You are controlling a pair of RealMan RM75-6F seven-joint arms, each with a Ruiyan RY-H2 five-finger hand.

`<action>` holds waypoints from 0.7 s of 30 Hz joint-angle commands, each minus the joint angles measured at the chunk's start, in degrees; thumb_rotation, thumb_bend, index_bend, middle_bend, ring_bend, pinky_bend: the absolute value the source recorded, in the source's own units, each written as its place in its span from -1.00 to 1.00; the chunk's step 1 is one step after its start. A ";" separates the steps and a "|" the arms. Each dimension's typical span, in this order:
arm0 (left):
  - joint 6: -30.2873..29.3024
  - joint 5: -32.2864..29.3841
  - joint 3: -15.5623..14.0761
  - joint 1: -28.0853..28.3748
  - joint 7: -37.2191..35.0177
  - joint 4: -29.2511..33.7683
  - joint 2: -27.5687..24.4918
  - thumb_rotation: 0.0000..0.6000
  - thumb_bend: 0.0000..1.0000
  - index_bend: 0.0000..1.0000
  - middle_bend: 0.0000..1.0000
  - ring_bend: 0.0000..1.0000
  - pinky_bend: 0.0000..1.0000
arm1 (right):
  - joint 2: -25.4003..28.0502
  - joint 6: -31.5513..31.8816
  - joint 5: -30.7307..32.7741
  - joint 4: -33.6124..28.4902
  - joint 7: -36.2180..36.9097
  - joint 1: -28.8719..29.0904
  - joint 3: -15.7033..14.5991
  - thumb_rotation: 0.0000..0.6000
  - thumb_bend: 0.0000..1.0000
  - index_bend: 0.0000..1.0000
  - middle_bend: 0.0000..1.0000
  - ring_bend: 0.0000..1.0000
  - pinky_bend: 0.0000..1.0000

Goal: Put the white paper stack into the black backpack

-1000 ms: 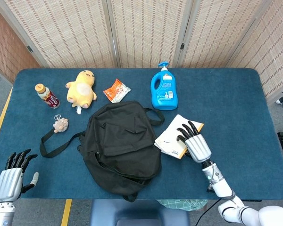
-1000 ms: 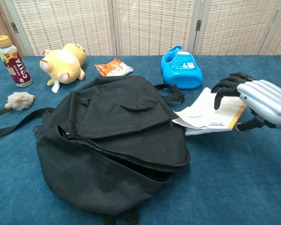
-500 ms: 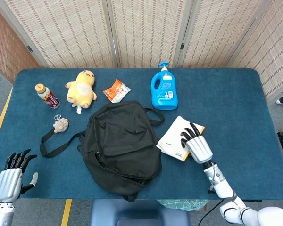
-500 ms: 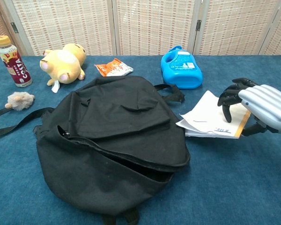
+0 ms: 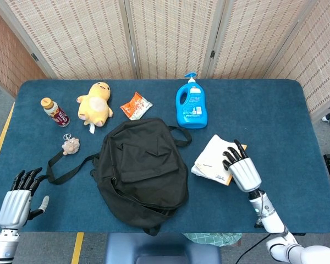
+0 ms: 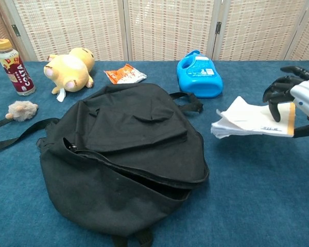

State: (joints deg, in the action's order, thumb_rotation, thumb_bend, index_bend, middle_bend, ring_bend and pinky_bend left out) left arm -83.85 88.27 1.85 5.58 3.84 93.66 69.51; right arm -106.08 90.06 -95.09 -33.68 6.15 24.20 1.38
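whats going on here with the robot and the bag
The right hand holds the paper stack, lifted off the table to the right of the black backpack. The backpack lies flat with its zipper gaping toward the camera. The left hand hovers open near the table's front corner, holding nothing.

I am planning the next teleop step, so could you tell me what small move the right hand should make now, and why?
Probably lift the paper stack higher and to the right, away from the backpack's opening. The right hand grips the stack's right edge, apparently raised off the table, while the black backpack lies to its left with that gap facing the near table edge.
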 commanded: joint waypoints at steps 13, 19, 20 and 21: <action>14.70 6.92 0.95 13.56 -8.35 2.74 -4.38 1.00 -0.05 -0.41 -0.75 -0.75 -1.00 | 11.67 15.60 -3.59 -11.72 -4.17 0.87 3.24 1.00 -0.13 0.40 -0.19 -0.49 -0.85; 21.38 9.63 1.39 20.19 -8.02 5.00 -4.33 1.00 -0.09 -0.41 -0.75 -0.75 -1.00 | 19.20 14.94 -5.46 -24.49 -11.20 1.01 3.17 1.00 -0.13 0.40 -0.19 -0.48 -0.85; 22.61 9.82 1.47 21.33 -7.52 5.27 -3.98 1.00 -0.10 -0.41 -0.75 -0.75 -1.00 | 20.32 14.82 -5.92 -26.55 -12.42 1.02 3.16 1.00 -0.13 0.40 -0.19 -0.48 -0.85; 23.50 9.83 1.55 22.14 -7.19 5.49 -3.68 1.00 -0.10 -0.41 -0.75 -0.75 -1.00 | 21.06 14.72 -6.31 -27.98 -13.28 1.06 3.15 1.00 -0.13 0.40 -0.19 -0.48 -0.85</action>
State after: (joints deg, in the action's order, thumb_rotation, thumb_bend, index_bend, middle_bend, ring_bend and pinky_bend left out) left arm -62.02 97.47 3.14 26.09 -4.02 98.40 65.37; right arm -88.41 104.90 -99.95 -57.15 -3.67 25.08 4.47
